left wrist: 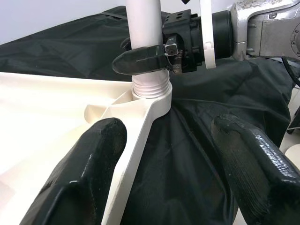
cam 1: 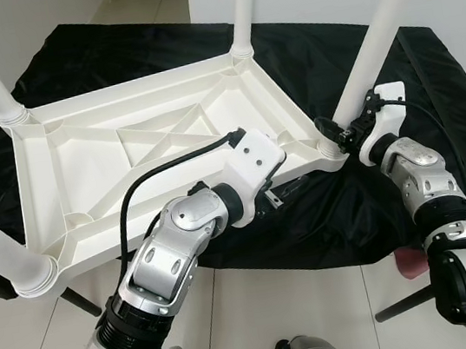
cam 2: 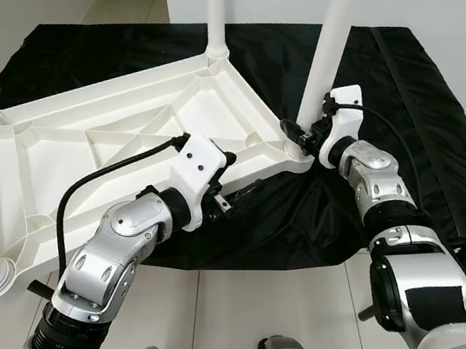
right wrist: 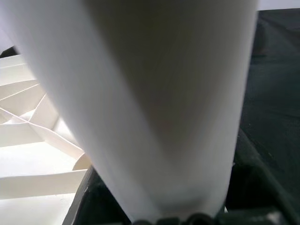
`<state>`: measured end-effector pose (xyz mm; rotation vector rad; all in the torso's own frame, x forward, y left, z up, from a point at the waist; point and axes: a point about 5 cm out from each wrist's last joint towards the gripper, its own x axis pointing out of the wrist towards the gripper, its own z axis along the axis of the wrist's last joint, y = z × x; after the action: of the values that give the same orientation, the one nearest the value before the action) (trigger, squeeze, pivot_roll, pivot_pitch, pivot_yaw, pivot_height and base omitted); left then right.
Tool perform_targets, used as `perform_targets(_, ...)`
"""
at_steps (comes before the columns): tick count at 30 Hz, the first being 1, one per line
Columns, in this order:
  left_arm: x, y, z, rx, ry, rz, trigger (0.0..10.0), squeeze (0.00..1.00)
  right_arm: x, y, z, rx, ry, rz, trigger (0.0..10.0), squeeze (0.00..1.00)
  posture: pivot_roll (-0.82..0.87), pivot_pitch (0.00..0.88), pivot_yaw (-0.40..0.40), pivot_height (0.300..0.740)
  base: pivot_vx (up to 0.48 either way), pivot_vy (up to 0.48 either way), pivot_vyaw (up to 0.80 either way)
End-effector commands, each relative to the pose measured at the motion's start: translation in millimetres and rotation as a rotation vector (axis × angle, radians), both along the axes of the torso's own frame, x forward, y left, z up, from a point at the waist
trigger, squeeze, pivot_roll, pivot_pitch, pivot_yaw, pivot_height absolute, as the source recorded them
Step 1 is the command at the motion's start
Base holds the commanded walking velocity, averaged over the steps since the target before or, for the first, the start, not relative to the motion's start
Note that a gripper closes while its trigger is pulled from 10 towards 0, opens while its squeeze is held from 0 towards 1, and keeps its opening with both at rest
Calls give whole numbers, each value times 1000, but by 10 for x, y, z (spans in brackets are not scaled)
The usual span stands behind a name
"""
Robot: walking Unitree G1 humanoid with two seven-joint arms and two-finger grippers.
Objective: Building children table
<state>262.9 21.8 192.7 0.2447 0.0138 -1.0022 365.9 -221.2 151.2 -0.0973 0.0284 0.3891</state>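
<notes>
Clamping round white leg (cam 1: 375,39) – right gripper (cam 1: 339,135) | left gripper (left wrist: 164,154) jaws spread astride ribbed tabletop (cam 1: 92,169) rim

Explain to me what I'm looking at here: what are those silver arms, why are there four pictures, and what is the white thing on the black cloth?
The silver arms belong to a humanoid robot that is assembling a children's table. The two wide pictures come from a stereo camera on its head, looking down. The other two come from cameras on its wrists, looking along each gripper's black fingers.

The white plastic tabletop lies upside down on a black cloth, so you see its ribbed underside, with white legs standing up from the corners.

The right gripper is closed around the near-right leg just above its threaded base; its wrist picture is a close-up of that leg. The left gripper is open at the tabletop's near edge beside that corner, with the rim between its two fingers.
</notes>
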Motion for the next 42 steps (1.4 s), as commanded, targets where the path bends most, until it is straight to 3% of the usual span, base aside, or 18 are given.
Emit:
perform_targets(1, -30, -28, -2, 6, 7, -31, 10000, 0, -18, -22, -89, -13, 46, 0, 0, 0, -40, 4, -45, 740, 0, 0, 0)
perform_targets(10, -24, -21, 0, 3, 7, -26, 10000, 0, 6, -73, -70, 8, 25, -135, 0, 0, -40, 10, -48, 740, 0, 0, 0)
perform_targets(12, -23, -17, -1, 2, 8, -22, 10000, 0, 8, -60, -54, 66, 20, -292, 0, 0, -48, 17, -46, 740, 0, 0, 0)
perform_targets(13, -23, -17, -1, 2, 8, -22, 10000, 0, 8, -60, -54, 66, 20, -292, 0, 0, -48, 17, -46, 740, 0, 0, 0)
perform_targets(16, -29, -19, -7, 1, 11, -22, 10000, 0, -33, -53, -47, 89, 5, -444, 0, 0, -50, 26, -45, 740, 0, 0, 0)
perform_targets(19, -27, -15, -7, 1, 13, -20, 10000, 0, -82, -55, -45, 92, -6, -552, 0, 0, -52, 28, -44, 740, 0, 0, 0)
perform_targets(21, -27, -15, -7, 1, 13, -20, 10000, 0, -82, -55, -45, 92, -6, -552, 0, 0, -52, 28, -44, 740, 0, 0, 0)
perform_targets(23, -28, -12, -10, 2, 15, -21, 10000, 0, -174, -33, -68, 84, -24, -707, 0, 0, -53, 33, -41, 740, 0, 0, 0)
perform_targets(26, -31, -10, -11, 3, 17, -22, 10000, 0, -280, 74, -88, 87, -39, -815, 0, 0, -53, 37, -41, 740, 0, 0, 0)
perform_targets(33, -36, -8, -13, 1, 18, -20, 10000, 0, -411, 296, -49, 132, -39, -919, 0, 0, -52, 39, -47, 740, 0, 0, 0)
perform_targets(38, -37, -16, -13, -2, 18, -18, 10000, 0, -396, 326, -65, 122, -3, -901, 0, 0, -52, 37, -47, 740, 0, 0, 0)
perform_targets(39, -37, -15, -13, -2, 18, -18, 10000, 0, -400, 312, -55, 111, -1, -909, 8235, 0, -52, 37, -48, 740, 0, 0, 0)
perform_targets(41, -38, -14, -13, -2, 18, -18, 10000, 0, -405, 301, -47, 103, -1, -915, 8235, 0, -52, 37, -47, 740, 0, 0, 0)
perform_targets(42, -36, -13, -13, -1, 18, -17, 10000, 0, -401, 285, -43, 101, 6, -911, 10000, 0, -51, 37, -48, 740, 0, 0, 0)
